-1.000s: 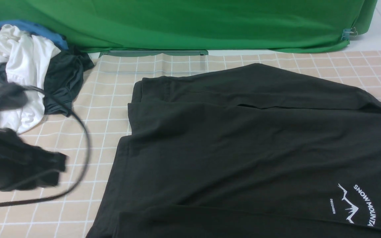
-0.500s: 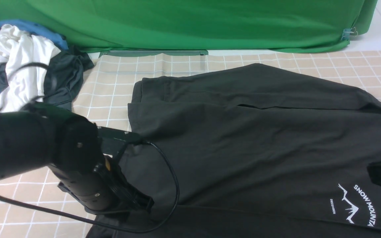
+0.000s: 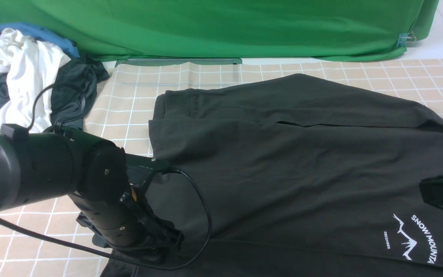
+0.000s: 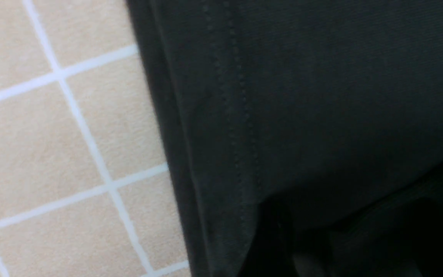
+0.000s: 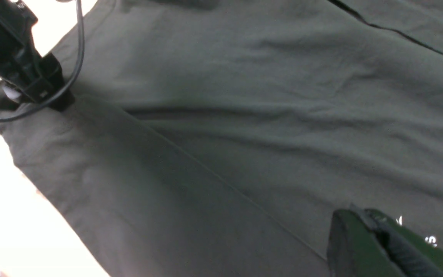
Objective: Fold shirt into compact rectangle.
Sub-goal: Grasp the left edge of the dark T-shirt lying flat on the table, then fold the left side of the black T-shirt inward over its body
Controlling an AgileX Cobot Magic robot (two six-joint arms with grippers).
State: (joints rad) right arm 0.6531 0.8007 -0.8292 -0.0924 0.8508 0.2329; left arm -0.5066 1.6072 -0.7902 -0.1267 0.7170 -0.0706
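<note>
The shirt (image 3: 283, 165) is spread across the middle and right of the worktop (image 3: 129, 100), and it is cut off by the near and right edges of the front view. Matte black cotton is seen, softly creased, with one panel folded over along a straight edge on the far side. A double-stitched hem is picked out in the left wrist view. A small white mountain-outline print (image 3: 413, 236) is shown low on the right.

The left end effector (image 3: 165, 244) is set at the shirt's left hem on the near side, apparently touching the cloth. Its jaws are lost in dark fabric and shadow, so wide or narrow cannot be told. A black cable (image 3: 202, 207) is looped from that wrist and draped across the same corner of the shirt. The right end effector (image 5: 354, 227) is held over the fabric close to the print, its dark green fingers brought together with nothing seen between them.

The worktop is covered in beige cloth checked with thin white lines. Far left, well apart from the shirt, a crumpled heap is piled: a white garment (image 3: 25, 73), a blue garment (image 3: 48, 36) and a smaller dark garment (image 3: 75, 92) with a slight sheen. A green backdrop (image 3: 225, 27) is draped behind, and a clip (image 3: 406, 38) is fixed at its right corner.
</note>
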